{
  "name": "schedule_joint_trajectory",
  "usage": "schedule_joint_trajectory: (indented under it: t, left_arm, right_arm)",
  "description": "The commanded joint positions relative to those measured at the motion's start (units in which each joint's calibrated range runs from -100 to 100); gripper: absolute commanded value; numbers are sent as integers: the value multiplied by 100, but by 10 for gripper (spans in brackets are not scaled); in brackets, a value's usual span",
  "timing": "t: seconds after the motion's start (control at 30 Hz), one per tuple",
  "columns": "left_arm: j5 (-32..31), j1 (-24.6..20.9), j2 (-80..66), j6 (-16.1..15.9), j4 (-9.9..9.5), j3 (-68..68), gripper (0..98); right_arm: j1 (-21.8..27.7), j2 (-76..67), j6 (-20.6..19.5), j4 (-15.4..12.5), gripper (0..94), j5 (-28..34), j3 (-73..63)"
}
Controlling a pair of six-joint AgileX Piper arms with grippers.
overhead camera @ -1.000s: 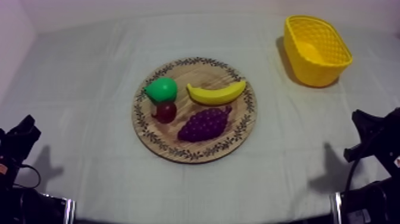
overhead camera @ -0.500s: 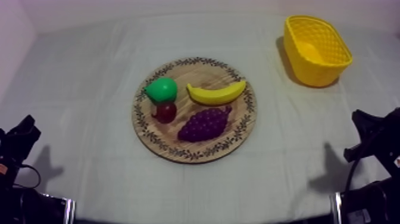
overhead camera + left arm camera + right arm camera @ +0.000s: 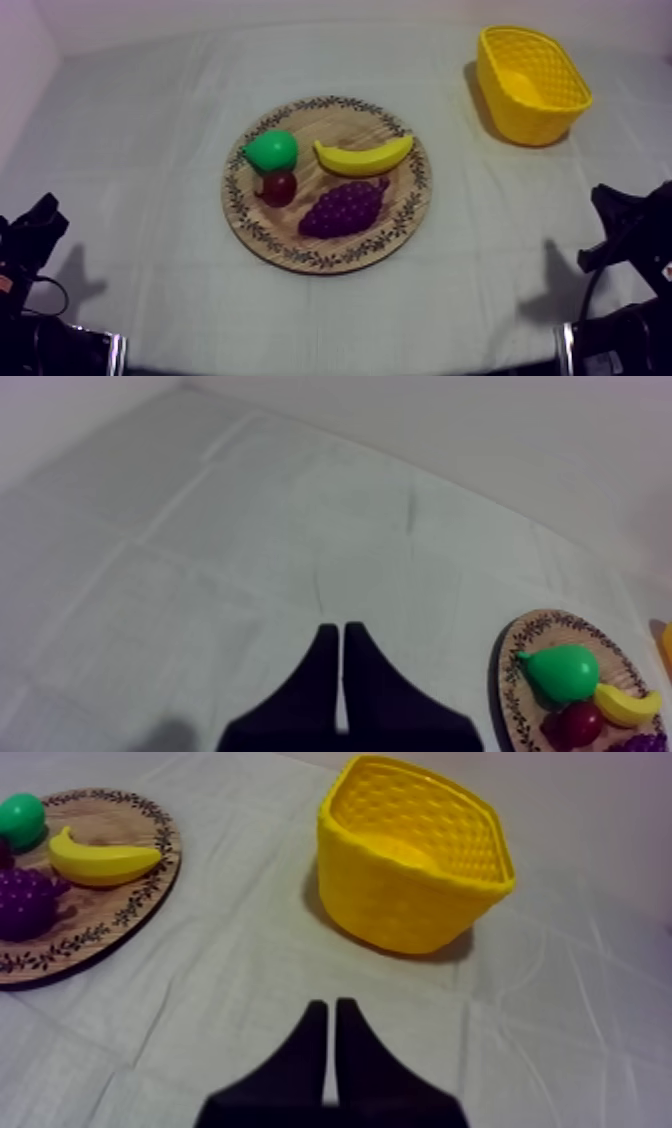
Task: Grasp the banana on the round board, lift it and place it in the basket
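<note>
In the top view the left arm point(image 3: 30, 240) and the right arm point(image 3: 632, 228) are dark shapes cut off by the lower left and lower right corners of the frame, and their fingers are hard to make out there. The left wrist view settles it for the left claw point(image 3: 341, 628): its two black fingers lie clenched together as a narrow wedge with nothing between them, over bare cloth, and the wooden board point(image 3: 300, 125) beside it is cut off by the frame edge, the grapes there showing as a mere sliver. The right claw point(image 3: 331, 1004) is likewise clenched on nothing, over the cloth in front of the yellow basket point(image 3: 530, 125); in that view the board, the pear and the grapes are each cut by the frame edge. On the board, in the middle of the top view, the small red fruit point(image 3: 278, 187) sits tight against the pear point(image 3: 271, 151). The board carries four things: the pear at its left, the small red fruit just below it, the banana point(image 3: 363, 157) lying curved across the upper right part, and the grapes point(image 3: 343, 208) below the banana, near it but apart. The basket stands at the upper right of the table point(image 3: 150, 150), well apart from the board, upright, its woven yellow floor and inner walls in plain sight.
</note>
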Motion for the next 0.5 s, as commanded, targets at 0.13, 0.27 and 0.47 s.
schedule_joint_trajectory:
  t: [0.13, 0.27, 0.47]
  left_arm:
    - [0, 2, -5, 1, 3, -1, 1]
    - [0, 2, -5, 1, 3, -1, 1]
    - [0, 2, -5, 1, 3, -1, 1]
  right_arm:
    - [19, -5, -93, -3, 5, 5, -5]
    - [40, -5, -87, -3, 5, 26, -5]
    - [47, 129, -39, -12, 6, 112, -5]
